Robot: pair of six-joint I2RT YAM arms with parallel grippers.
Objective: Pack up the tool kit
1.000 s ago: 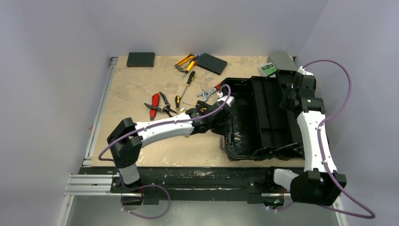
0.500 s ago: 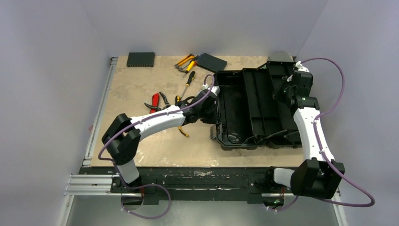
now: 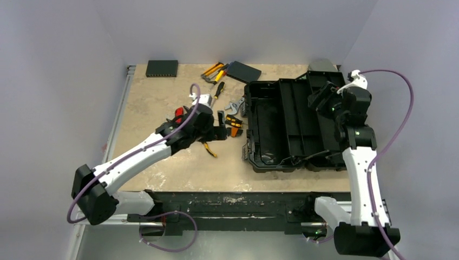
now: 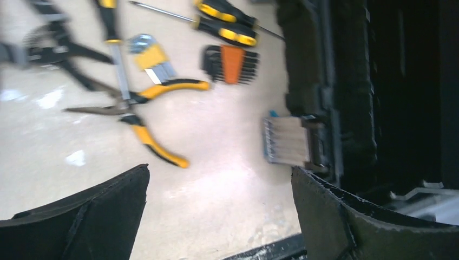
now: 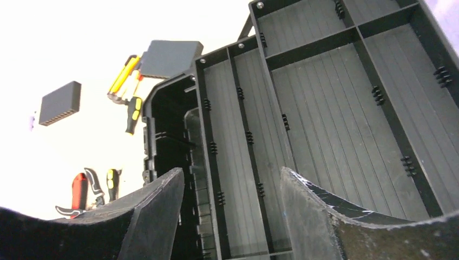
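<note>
Now the toolbox (image 3: 287, 127) lies open on the right of the table (image 3: 157, 103), its lid (image 5: 335, 108) folded out to the right, and loose tools (image 3: 217, 89) lie just left of it. My left gripper (image 4: 219, 216) hangs wide and empty above the yellow pliers (image 4: 142, 108). My right gripper (image 5: 233, 216), parted and empty, hangs over the lid. I think picking begins here: lower onto the pliers, then close.

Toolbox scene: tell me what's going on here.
Two robot arms are packing a tool kit. The black toolbox lies open on the table, no tools visible inside. The left gripper hangs open and empty by the loose hand tools beside it; the right gripper, also open and empty, hovers above the box's compartments.
</note>
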